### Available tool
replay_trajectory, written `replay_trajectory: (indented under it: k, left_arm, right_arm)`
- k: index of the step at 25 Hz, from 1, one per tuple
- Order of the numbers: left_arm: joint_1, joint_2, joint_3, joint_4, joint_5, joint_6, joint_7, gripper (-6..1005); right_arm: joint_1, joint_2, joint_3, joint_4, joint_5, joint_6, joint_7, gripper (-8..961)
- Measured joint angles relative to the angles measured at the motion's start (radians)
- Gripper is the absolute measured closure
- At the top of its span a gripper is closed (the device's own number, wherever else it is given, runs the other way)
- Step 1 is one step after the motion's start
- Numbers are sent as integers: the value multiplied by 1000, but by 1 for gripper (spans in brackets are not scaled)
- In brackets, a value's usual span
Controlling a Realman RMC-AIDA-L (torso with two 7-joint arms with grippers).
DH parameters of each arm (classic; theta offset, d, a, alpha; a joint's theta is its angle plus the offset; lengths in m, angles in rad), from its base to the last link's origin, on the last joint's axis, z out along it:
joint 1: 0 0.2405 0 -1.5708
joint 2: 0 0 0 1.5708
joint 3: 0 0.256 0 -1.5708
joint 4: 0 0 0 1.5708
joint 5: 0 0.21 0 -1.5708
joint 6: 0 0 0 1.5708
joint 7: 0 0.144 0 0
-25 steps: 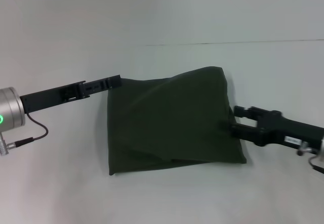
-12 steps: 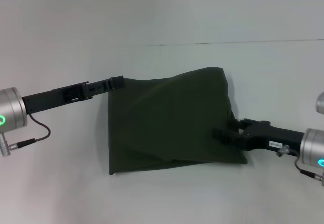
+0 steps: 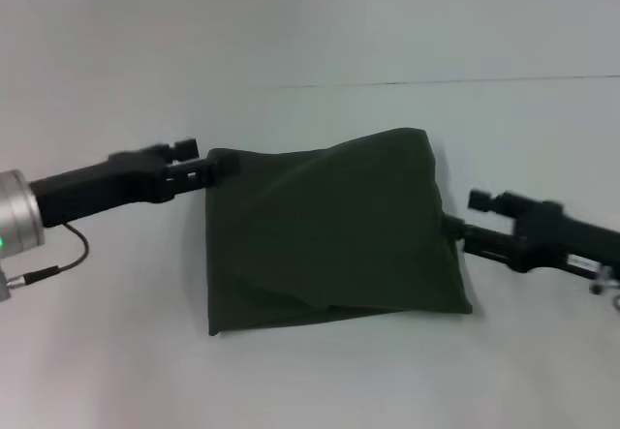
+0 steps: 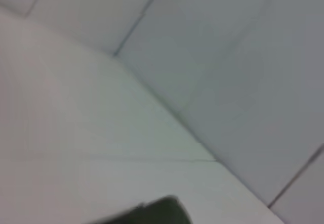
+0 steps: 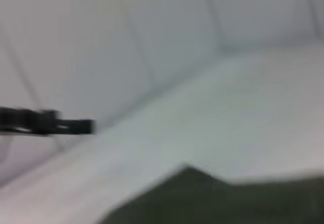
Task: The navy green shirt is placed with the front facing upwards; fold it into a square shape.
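Note:
The navy green shirt (image 3: 329,230) lies folded into a rough square in the middle of the white table, plain side up, with no lettering showing. Its near edge is slightly uneven, with a fold ridge low on the left. My left gripper (image 3: 218,166) rests at the shirt's far left corner. My right gripper (image 3: 452,227) sits at the shirt's right edge, about halfway along it. A dark corner of the shirt (image 4: 152,211) shows in the left wrist view. The right wrist view shows the shirt (image 5: 228,198) with the left gripper (image 5: 55,124) farther off.
The white table (image 3: 320,381) stretches around the shirt on all sides. Its back edge (image 3: 436,82) meets a pale wall behind. Nothing else lies on it.
The left wrist has rolled over and stayed at the shirt's far left corner. The right gripper reached in over the shirt's right edge, then drew back to the right. The shirt has kept its shape.

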Motion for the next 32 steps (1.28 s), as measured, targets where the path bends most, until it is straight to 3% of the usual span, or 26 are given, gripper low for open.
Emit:
replay_trajectory:
  k: [5,8,11,16,23,32]
  left_arm:
    - [42,3,-58,-16,-74,157,432,35]
    - [47,24,-84,-28,-24,263,576,43]
    - [27,50,-110,-33,92,357,568,51]
    - [23,58,-150,-32,178,471,558,54]
    - [70,44,-169,-22,232,527,594,54]
    - [127,16,-171,-34,271,511,695,53]
  right_arm:
    - [-61,-3,27,-78,23,-226,-172,197]
    - [-83,1,8,-85,9,-324,-282,155]
    - [-88,8,-41,-58,-16,-376,-385,94]
    - [-60,10,-146,34,-20,-354,-468,48]
    - [21,14,-292,128,-14,-250,-483,41]
    - [67,16,-295,173,-12,-224,-484,40]
